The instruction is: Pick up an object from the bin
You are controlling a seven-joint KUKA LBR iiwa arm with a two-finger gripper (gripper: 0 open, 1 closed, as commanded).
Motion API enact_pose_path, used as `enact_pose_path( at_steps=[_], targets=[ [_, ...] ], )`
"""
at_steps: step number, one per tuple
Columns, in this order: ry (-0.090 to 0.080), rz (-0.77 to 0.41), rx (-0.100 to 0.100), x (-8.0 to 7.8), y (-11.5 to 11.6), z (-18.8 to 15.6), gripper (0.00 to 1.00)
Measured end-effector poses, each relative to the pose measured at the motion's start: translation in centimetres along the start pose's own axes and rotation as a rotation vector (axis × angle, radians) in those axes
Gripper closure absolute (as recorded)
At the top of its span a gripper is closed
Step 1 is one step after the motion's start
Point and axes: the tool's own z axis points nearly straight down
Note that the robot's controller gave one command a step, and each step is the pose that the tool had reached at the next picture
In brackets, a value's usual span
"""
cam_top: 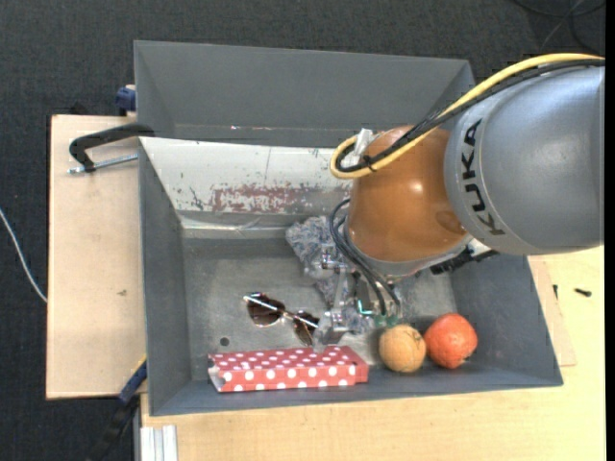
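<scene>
tool [340, 321] at sunglasses [272, 310] right end, bin [161, 286] middle

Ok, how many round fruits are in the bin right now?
2, side by side at the lower right of the bin: a tan fruit and, right of it, an orange fruit. The arm may hide others.

Bin [161, 296] tally: five loose things.
One red box with white dots [288, 369], taken as landmark.
One pair of sunglasses [277, 313], just above the box.
Two round fruits off its right end: one tan fruit [402, 348], one orange fruit [451, 340].
One crumpled grey wad [309, 238], well above the box.
</scene>
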Motion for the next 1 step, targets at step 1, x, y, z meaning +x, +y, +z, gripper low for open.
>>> enact_pose_path(
  at_steps=[1],
  targets=[
    [-0.008, 0.002, -0.001, -0.20, -0.05, -0.40, 0.00]
  ],
)
